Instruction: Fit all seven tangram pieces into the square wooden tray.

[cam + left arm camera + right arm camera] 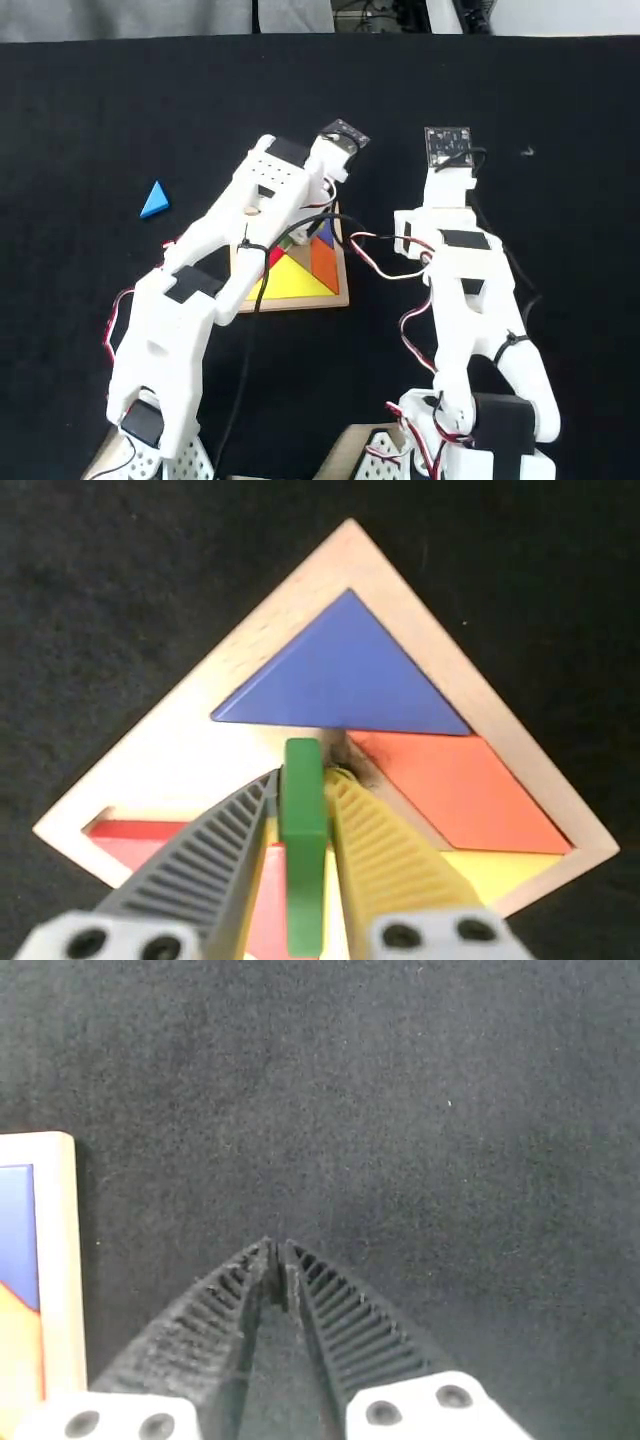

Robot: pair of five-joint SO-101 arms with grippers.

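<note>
The square wooden tray [180, 730] holds a big blue triangle [345, 675], an orange parallelogram [465, 790], a red piece [140, 835] and a yellow piece [510, 865]. My left gripper [300, 780] is shut on a green piece [303, 850], held on edge just over the tray's middle. In the high view the left arm [250, 220] covers much of the tray [340, 295], where a yellow triangle [290, 280] and orange piece [325, 262] show. A small blue triangle [154, 200] lies on the cloth far left. My right gripper [275, 1255] is shut and empty above black cloth beside the tray's edge [62, 1260].
Black cloth [560, 120] covers the whole table. The right arm [465, 290] stands just right of the tray. Red and white cables [385, 262] hang between the two arms.
</note>
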